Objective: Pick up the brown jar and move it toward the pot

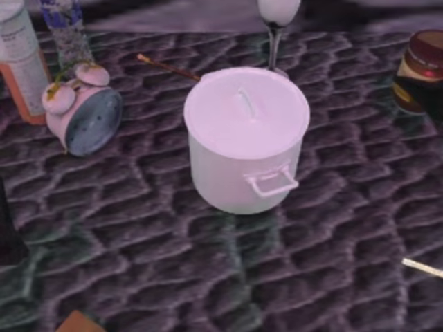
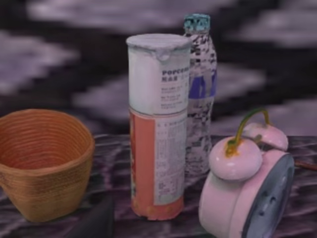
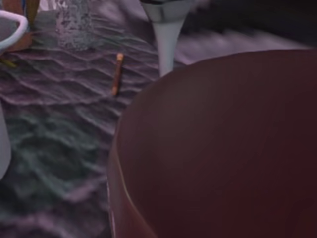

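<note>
Top view, task objects: the small round glass brown jar (image 1: 419, 71) with its dark maroon lid and tan label stands at the far right edge of the table; the large white, pink-tinted cylindrical pot (image 1: 246, 138), flat lid on and loop side handle facing near-right, sits in the middle, well apart from it.
Top view, arms: I see only part of each gripper here, so I cannot tell whether either pair of fingers is apart, together or clamped on anything.
Top view, surroundings: a stemmed wine glass (image 1: 277, 24) stands just beyond the pot, a thin brown stick (image 1: 168, 66) lies to the pot's far left, and a pink twin-bell alarm clock (image 1: 82, 107) lies tilted at the far left beside a tall white-and-orange bottle (image 1: 21, 62).
Left wrist view: that bottle, capped, a clear plastic water bottle (image 2: 200, 94) behind it, the clock, and a woven orange basket (image 2: 42, 161) whose visible inside looks empty; this arm seems parked at the left.
Right wrist view: the jar's maroon lid (image 3: 223, 148) fills most of the picture, so the right arm is close above it; its fingers stay out of sight.
Containers: pot lidded, contents hidden; jar shows dark contents.
Risk: I judge a travel toward the pot could clip the wine glass or knock the pot's lid if carried low.
</note>
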Robot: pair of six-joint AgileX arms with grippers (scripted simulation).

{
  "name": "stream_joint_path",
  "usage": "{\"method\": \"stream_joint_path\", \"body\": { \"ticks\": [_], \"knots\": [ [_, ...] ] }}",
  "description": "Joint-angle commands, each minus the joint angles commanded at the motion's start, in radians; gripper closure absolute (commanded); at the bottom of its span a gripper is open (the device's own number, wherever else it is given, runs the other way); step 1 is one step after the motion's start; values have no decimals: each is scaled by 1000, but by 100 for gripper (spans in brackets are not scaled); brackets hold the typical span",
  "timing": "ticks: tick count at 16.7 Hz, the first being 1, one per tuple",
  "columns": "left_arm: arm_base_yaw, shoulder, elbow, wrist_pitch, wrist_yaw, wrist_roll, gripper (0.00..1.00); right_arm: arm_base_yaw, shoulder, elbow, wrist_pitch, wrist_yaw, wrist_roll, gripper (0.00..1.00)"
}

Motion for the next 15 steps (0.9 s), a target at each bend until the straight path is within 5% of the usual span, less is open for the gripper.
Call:
{"method": "stream_joint_path", "body": {
  "ticks": [8,15],
  "knots": [
    [0,0,0,0,0,0,0,-22,-321,-329,-17,-36,-21,100],
    [0,0,0,0,0,0,0,-7,-314,-352,19,-11,-8,100]
  ]
}}
